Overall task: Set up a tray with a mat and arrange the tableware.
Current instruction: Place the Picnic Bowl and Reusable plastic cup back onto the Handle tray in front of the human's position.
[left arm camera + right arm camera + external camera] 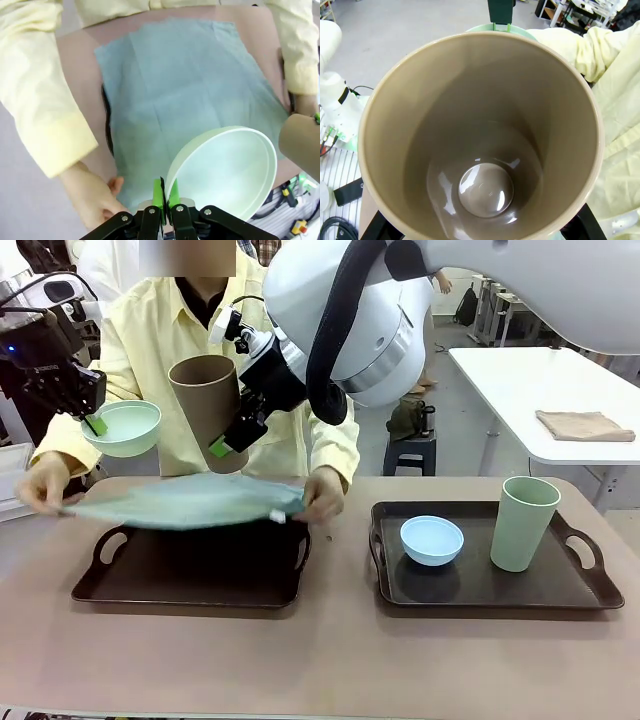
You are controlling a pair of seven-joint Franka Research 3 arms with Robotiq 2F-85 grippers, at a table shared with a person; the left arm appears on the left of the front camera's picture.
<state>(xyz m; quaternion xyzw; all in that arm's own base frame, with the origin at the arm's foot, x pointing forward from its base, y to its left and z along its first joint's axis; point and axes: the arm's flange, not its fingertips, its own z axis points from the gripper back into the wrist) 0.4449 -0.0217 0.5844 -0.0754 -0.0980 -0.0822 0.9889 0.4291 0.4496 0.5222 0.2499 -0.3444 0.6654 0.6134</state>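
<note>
2 bowls: mint bowl (125, 427) aloft, L jaws clamped on rim; blue bowl (432, 540) on R tray (480, 590). 2 cups: tan cup (205, 400) aloft, gripped by R jaws; sage cup (524, 523) on R tray. 1 mat (185, 502) in person's 2 hands (325, 495) over L tray (190, 585).

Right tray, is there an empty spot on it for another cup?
Yes. The right tray's near strip, in front of the light blue bowl and the pale green cup, is bare. So is the table between both trays. The left tray is crowded: the person's hands hold the mat over it.
</note>
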